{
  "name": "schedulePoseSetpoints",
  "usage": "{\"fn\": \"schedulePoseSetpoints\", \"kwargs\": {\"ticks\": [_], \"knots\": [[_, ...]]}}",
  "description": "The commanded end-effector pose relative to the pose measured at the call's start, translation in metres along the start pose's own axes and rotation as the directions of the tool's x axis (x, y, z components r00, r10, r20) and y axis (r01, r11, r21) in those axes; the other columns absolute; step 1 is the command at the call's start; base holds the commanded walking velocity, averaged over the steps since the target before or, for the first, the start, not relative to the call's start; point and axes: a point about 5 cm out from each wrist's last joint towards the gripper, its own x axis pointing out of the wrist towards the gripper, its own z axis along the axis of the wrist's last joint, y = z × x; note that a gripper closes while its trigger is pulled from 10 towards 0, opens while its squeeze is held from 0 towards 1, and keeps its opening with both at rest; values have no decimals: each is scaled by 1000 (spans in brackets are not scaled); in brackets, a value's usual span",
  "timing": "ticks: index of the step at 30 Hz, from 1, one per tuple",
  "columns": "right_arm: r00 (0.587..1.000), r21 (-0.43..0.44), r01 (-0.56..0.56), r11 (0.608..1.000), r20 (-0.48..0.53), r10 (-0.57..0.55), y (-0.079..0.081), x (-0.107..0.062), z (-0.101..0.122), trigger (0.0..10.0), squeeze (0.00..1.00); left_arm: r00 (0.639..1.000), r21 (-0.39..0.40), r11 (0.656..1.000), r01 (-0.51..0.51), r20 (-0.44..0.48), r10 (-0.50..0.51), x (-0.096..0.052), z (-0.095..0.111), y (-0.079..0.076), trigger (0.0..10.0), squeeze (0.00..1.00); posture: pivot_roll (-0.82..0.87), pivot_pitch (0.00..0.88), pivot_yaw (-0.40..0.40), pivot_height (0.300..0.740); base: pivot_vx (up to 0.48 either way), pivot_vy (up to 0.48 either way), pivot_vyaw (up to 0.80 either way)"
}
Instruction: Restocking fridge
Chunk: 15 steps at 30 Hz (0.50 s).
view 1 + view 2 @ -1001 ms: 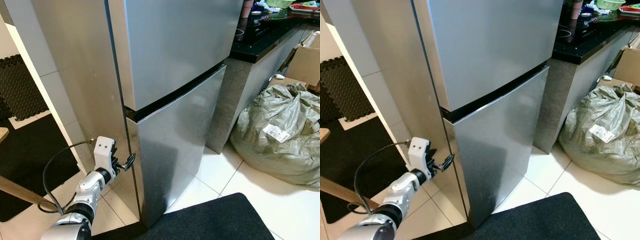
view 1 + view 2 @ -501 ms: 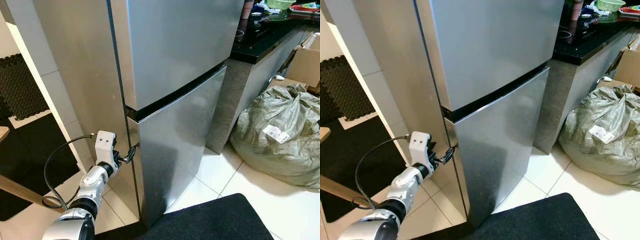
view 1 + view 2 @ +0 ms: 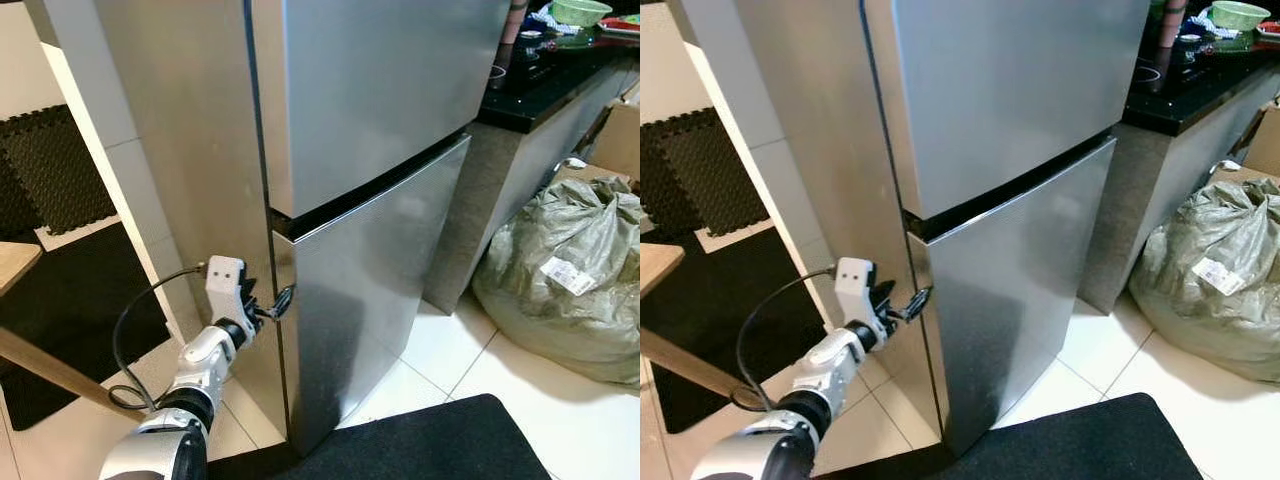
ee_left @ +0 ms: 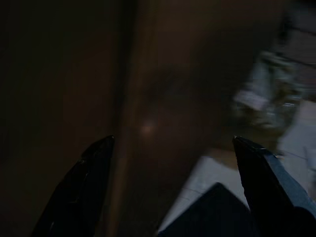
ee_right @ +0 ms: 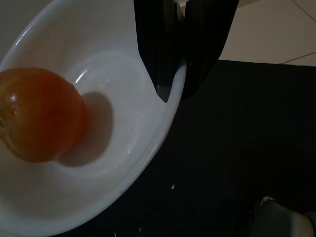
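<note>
Reaching sideways, left hand (image 3: 280,301) seemingly touches upright fridge (image 3: 370,180) edge.

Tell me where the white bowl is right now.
In the right wrist view, the white bowl hangs from the right gripper, pinched at its rim above the black mat, an orange-red fruit inside.

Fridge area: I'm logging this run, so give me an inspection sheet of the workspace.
Surface: white tile floor, black mat.
Job's things: fridge, both doors shut; white bowl holding a tomato.
Clutter: stuffed sack by the counter.
Grippers: left claw open at the lower door's edge; right claw shut on the bowl's rim.
Cables: black cable looping from the left wrist.
Surroundings: foam mats, wooden tabletop.
</note>
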Motion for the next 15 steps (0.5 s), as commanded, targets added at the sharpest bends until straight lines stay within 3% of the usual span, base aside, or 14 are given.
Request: {"fn": "schedulePoseSetpoints", "kwargs": {"ticks": [1,15], "knots": [[1000,15,8,1000,6,-8,-1,0,1,10000,0,999,-8,999,40,-12,-40,5,-1,-7,10000,0,-146,0,20,740,0,0,0],[1000,19,11,1000,9,-11,-2,0,2,10000,0,995,10,995,95,-33,-94,11,-3,-19,10000,0,-153,0,23,740,0,0,0]]}}
